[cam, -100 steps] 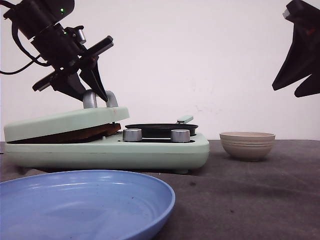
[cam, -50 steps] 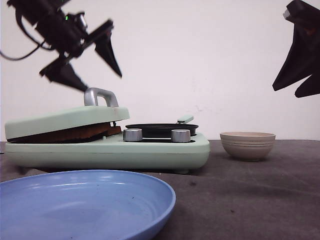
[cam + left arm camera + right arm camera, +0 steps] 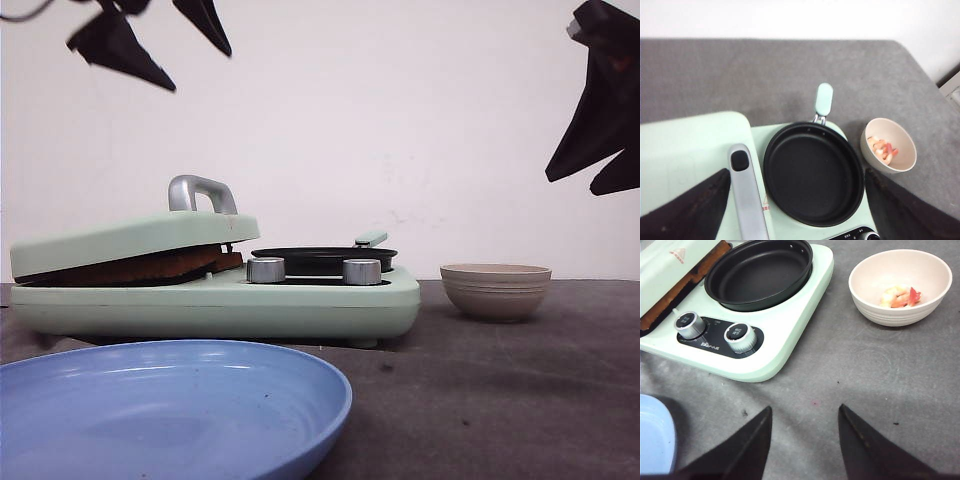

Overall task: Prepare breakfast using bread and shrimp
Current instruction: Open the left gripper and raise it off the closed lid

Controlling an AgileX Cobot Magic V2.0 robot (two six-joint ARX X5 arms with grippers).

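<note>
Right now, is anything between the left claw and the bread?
Yes. The press lid lies down over the bread, showing only its brown edge. The left claw, open, hangs high above the lid's handle.

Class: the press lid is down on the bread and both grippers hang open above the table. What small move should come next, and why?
Probably the right gripper should descend toward the bowl holding the shrimp. The bread already sits under the closed lid, while the black pan beside it is empty.
</note>
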